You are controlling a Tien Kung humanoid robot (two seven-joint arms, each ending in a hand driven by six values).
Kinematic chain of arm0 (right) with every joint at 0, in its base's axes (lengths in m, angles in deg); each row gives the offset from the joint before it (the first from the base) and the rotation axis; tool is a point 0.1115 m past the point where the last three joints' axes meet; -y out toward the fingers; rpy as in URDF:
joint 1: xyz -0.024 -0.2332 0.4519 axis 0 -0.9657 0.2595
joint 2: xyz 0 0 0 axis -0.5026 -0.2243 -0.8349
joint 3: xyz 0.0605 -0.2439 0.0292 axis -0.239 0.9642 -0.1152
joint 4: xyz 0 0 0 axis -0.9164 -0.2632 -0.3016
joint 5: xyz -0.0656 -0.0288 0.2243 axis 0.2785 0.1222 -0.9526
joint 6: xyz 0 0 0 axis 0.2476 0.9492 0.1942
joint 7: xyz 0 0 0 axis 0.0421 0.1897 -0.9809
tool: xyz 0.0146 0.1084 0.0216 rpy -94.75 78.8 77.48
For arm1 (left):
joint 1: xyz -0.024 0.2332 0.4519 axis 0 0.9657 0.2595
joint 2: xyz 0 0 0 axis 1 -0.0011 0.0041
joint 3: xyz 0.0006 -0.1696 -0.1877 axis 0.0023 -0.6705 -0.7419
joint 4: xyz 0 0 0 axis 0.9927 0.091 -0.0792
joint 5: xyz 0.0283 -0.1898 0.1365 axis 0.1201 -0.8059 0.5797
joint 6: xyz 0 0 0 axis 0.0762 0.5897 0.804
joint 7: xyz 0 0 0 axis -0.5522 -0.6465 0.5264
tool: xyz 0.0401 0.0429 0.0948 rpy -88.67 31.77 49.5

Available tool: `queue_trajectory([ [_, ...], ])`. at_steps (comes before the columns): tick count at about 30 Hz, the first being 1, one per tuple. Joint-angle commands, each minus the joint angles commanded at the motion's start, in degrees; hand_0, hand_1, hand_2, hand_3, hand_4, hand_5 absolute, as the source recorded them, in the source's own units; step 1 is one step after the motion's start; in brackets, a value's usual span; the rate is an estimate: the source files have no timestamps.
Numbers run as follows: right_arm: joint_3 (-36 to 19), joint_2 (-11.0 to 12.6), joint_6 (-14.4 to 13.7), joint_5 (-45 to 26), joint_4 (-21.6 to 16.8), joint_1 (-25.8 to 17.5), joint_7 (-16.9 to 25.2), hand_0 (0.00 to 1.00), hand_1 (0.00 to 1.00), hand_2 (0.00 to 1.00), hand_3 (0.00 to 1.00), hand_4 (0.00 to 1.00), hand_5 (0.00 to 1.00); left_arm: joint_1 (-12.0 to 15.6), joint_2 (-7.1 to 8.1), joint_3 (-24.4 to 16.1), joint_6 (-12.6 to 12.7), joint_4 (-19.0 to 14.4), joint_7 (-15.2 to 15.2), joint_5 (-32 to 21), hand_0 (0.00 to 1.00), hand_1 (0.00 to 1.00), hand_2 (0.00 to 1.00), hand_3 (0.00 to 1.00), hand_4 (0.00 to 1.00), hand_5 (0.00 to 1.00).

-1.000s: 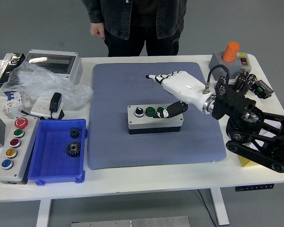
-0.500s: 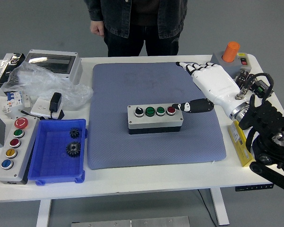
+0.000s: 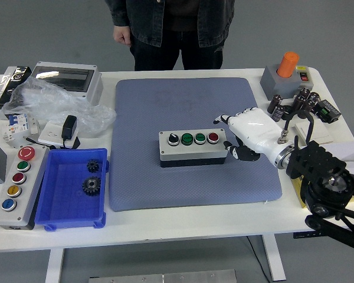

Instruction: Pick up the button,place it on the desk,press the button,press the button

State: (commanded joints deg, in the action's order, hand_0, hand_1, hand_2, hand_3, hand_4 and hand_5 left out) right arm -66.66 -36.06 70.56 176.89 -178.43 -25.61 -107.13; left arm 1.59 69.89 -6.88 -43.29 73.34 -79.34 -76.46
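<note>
Just right hand [image 3: 252, 134] beside button box [image 3: 193, 147].

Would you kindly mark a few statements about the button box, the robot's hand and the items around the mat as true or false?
1. The button box sits on the grey mat. True.
2. The right hand is pressing a green button. False: it is just off the box's right end, on no button.
3. The blue tray holds two gears. True.
4. The box's rightmost button is red. True.
5. A person is holding the button box. False: the person stands behind the table, hands off it.
</note>
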Motion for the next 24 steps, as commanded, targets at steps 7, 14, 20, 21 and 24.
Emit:
queue_trajectory([
  [7, 2.9, -1.4, -0.2, -0.6, 3.0, 1.2, 0.3, 0.628, 0.357, 0.226, 0.782, 0.347, 0.002, -0.1, 0.13, 0.8, 0.1, 0.0, 0.3, -0.9, 0.679, 0.695, 0.637, 0.643, 0.584, 0.378],
  [14, 4.9, -2.2, -0.2, -1.5, 5.0, 1.0, 0.8, 0.628, 0.338, 0.219, 0.774, 0.322, 0.002, -0.1, 0.23, 0.4, 0.2, 0.0, 0.4, -0.5, 0.679, 0.695, 0.636, 0.642, 0.583, 0.379],
  [20, 5.3, -2.7, -0.4, -2.4, 6.6, 1.0, 1.4, 0.629, 0.336, 0.216, 0.764, 0.320, 0.002, -0.3, 0.35, 1.0, 0.4, 0.0, 0.7, -1.1, 0.679, 0.695, 0.636, 0.643, 0.584, 0.382],
  [21, 5.4, -2.8, -0.4, -2.5, 7.0, 1.0, 1.5, 0.629, 0.336, 0.216, 0.764, 0.320, 0.002, -0.3, 0.37, 1.2, 0.4, 0.0, 0.9, -1.3, 0.679, 0.695, 0.636, 0.643, 0.584, 0.382],
  [24, 5.6, -3.0, -0.5, -2.9, 7.7, 1.0, 1.7, 0.629, 0.336, 0.216, 0.764, 0.320, 0.002, -0.4, 0.39, 1.7, 0.5, 0.0, 1.1, -1.7, 0.679, 0.695, 0.636, 0.643, 0.584, 0.382],
])
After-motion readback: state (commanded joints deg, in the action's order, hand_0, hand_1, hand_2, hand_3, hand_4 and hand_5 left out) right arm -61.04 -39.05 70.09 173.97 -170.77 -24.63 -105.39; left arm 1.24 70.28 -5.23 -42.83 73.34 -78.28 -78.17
